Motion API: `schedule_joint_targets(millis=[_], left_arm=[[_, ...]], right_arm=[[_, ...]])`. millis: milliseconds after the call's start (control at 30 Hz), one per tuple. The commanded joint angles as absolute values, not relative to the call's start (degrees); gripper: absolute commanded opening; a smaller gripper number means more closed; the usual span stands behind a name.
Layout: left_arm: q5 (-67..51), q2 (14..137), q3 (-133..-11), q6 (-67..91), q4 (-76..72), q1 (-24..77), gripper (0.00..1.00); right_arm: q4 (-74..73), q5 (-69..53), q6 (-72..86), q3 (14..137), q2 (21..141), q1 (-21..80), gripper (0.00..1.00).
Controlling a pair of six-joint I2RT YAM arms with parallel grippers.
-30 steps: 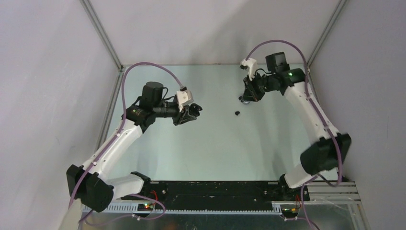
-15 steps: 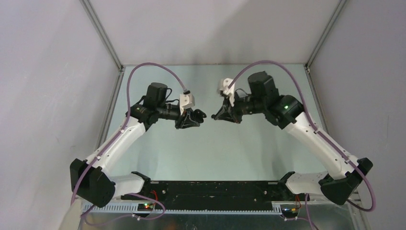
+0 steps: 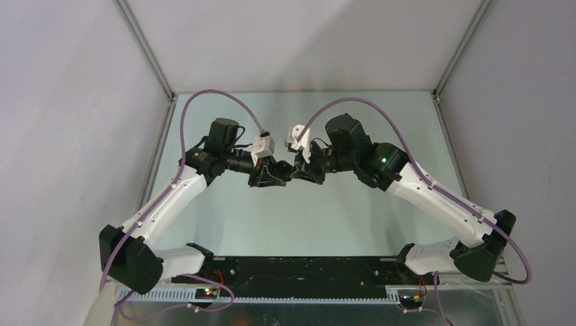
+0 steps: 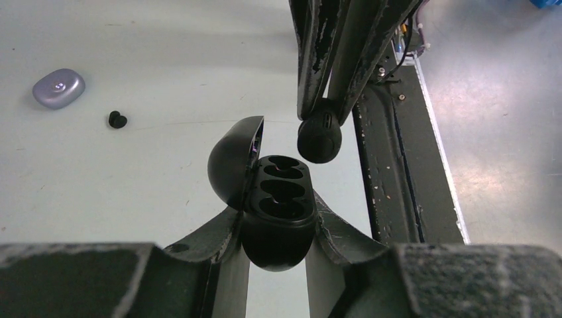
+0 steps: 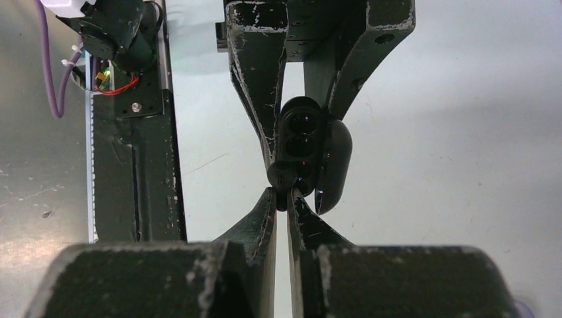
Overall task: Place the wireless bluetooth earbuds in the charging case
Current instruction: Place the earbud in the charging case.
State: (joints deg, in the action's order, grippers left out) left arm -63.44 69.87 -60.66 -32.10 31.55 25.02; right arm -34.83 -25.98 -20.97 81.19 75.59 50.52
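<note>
your right hand (image 5: 286, 199) is pinched almost closed on a black earbud (image 4: 319, 138), a small, rounded, glossy bud nipped at the hand's very tip. the bud hangs at the far end of the charging case (image 4: 277, 205), just beside the rim of the end well; you cannot tell whether they touch. the case is a black oval pebble. its lid (image 4: 232, 159) stands open on the left in the left wrist view, and its two wells (image 4: 281, 189) show bare dark hollows with a faint reddish glint. your left hand (image 3: 272, 173) clamps the case body, parted to its width. on the tabletop (image 4: 166, 59) a second black earbud (image 4: 117, 119) lies near a closed pale purple case (image 4: 59, 88).
</note>
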Motion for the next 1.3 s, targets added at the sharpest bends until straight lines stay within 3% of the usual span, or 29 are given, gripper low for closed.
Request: schedule_joint_targets(millis=[0,1267], left_arm=[[-67.18,69.51,-62.75,-33.26,31.98,25.47,0.01],[-66.33,69.11,-62.46,-33.27,31.45,25.49,0.0]], right_arm=[[-31.9,-21.61,-19.76,81.87,75.23,52.09,0.11],[-31.67,-20.66,-19.64,78.96,75.03,53.59,0.1]])
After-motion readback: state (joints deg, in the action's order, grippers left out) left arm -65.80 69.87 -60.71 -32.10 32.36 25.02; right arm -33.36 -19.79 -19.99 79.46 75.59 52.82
